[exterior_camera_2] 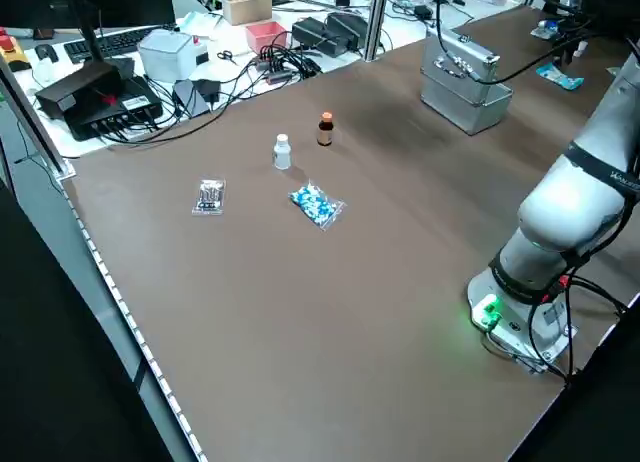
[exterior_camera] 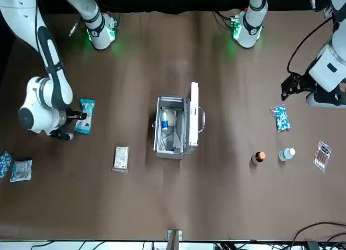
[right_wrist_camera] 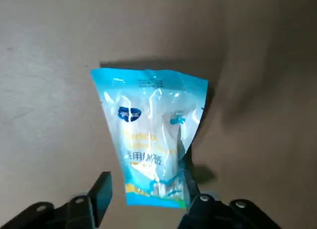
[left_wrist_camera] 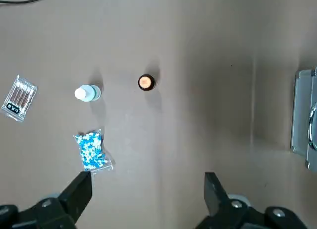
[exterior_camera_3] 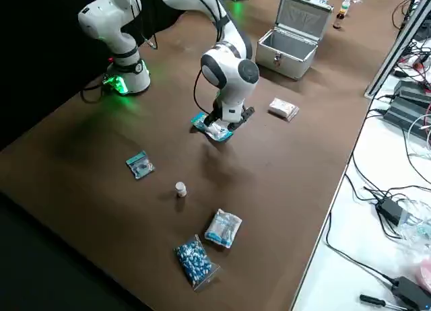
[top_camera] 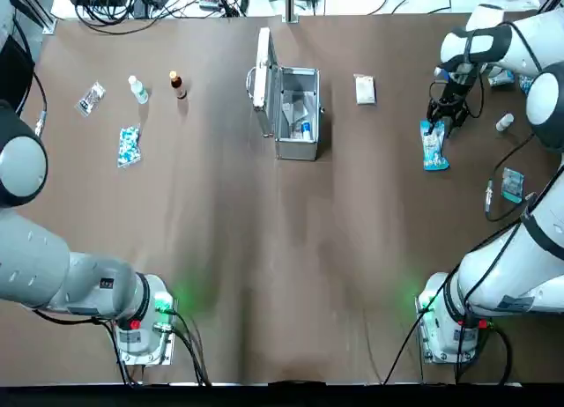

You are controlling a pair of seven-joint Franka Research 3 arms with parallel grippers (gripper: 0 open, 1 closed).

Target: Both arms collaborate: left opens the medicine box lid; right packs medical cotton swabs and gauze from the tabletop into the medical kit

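Note:
The medical kit [top_camera: 297, 116] stands open mid-table, and the medicine box lid [top_camera: 263, 68] is upright on its left side. A few items lie inside the kit. The medical cotton swabs [top_camera: 434, 145], a blue-and-white packet, lie flat on the tabletop [top_camera: 264, 248] to the right. My right gripper [right_wrist_camera: 144, 189] is low over one end of the packet and open, with a finger on each side of it. The gauze [top_camera: 364, 88] lies between the kit and the swabs. My left gripper [left_wrist_camera: 147, 189] hangs open, high above the table's left part and holding nothing.
Left of the kit are a brown bottle [top_camera: 178, 84], a white bottle [top_camera: 138, 90], a blue-speckled packet [top_camera: 129, 145] and a clear sachet [top_camera: 91, 97]. A small white bottle [top_camera: 504, 122] and a teal sachet [top_camera: 512, 183] lie near the right edge. Cables run along the far edge.

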